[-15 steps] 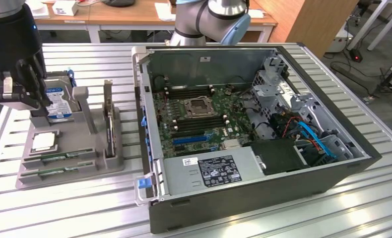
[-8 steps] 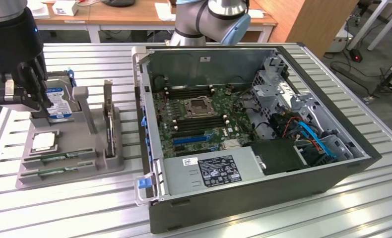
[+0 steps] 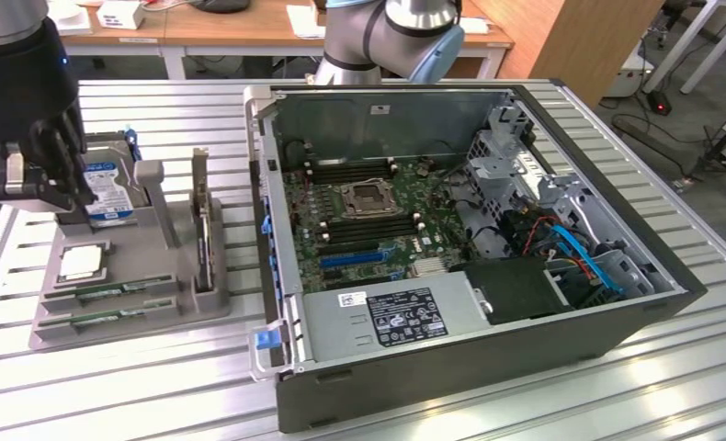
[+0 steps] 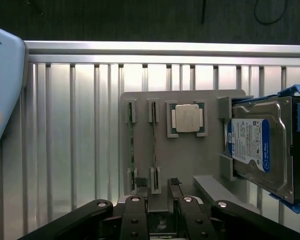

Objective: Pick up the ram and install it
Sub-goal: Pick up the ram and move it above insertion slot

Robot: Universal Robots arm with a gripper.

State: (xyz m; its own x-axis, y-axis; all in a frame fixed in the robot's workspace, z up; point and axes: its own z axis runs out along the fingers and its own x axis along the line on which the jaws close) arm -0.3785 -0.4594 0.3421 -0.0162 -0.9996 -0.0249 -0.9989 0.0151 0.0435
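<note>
Diffuse overhead light illuminates both views brightly and evenly. The aluminium table (image 3: pixel 106 381) returns broad pale reflections along its slats, strongest in the wrist view, where the ground (image 4: pixel 140 20) beyond the table edge reads near black. In the exterior view the computer case (image 3: pixel 461 381) interior is dimmer beneath its walls, and the parts tray (image 3: pixel 209 303) casts only a soft shadow.

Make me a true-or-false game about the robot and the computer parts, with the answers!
1. Two ram sticks sit in the gray holder. True.
2. The gripper is carrying a ram stick. False: it hovers over the gray holder, and both ram sticks lie in their slots.
3. The computer case is open. True.
4. The hard drive is inside the computer case. False: it stands in the gray holder, next to the processor chip.
</note>
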